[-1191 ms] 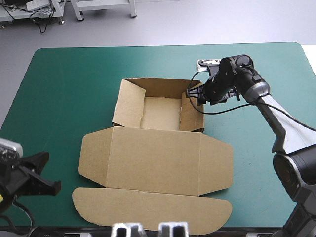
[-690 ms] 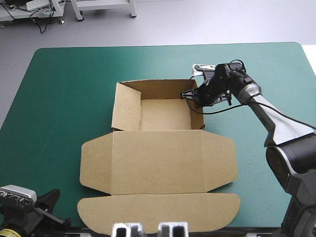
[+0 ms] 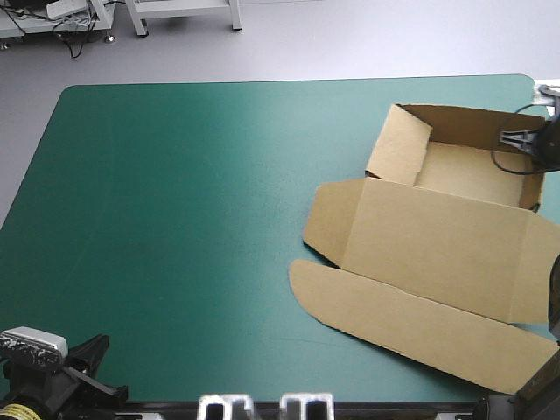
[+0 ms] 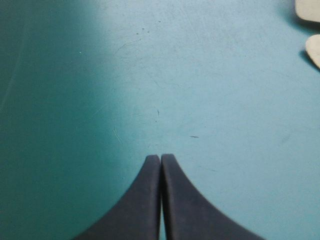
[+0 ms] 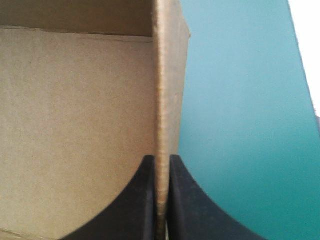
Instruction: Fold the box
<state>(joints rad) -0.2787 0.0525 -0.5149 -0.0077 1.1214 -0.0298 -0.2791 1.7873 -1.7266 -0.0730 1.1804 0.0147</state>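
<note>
Box [image 3: 437,236] wall clamped in right gripper [image 5: 161,159] | left gripper [image 4: 160,157] closed, empty, above teal-green cover [image 4: 200,75]

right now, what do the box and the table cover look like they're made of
The box: likely corrugated cardboard, matte brown; its wall's cut edge looks ribbed. The cover: perhaps vinyl or rubber, smooth with faint sheen; fine scratches show.

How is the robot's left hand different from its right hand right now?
The right hand is shut on a raised wall of the brown box. The left hand is shut on nothing, with only the teal-green cover ahead of it. The right hand is by the table's right edge, toward the far side. The left hand is at the near left corner, well away from the box. Both hands are black and shut.
</note>
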